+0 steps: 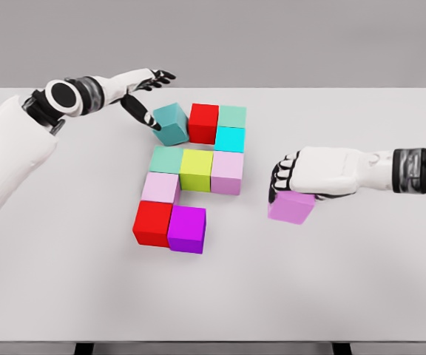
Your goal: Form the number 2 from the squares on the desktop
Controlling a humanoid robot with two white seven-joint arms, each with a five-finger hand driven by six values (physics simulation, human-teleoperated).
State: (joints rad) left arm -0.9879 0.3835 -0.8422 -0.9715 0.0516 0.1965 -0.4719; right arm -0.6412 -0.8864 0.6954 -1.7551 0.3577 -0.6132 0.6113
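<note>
Coloured cubes lie grouped mid-table. The top row holds a teal cube (171,123), a red cube (203,123) and a mint cube (232,116), with a cyan cube (229,138) below the mint one. The middle row runs green (166,159), yellow-green (196,169), pale pink (227,171). Below sit a pink cube (160,188), a red cube (152,222) and a magenta cube (186,228). My left hand (145,100) is open, its thumb touching the skewed teal cube. My right hand (296,174) is curled over a violet cube (291,206), apart on the right.
The white table (361,281) stretches wide around the cubes; its front edge runs along the bottom of the view, and a grey wall stands behind the back edge.
</note>
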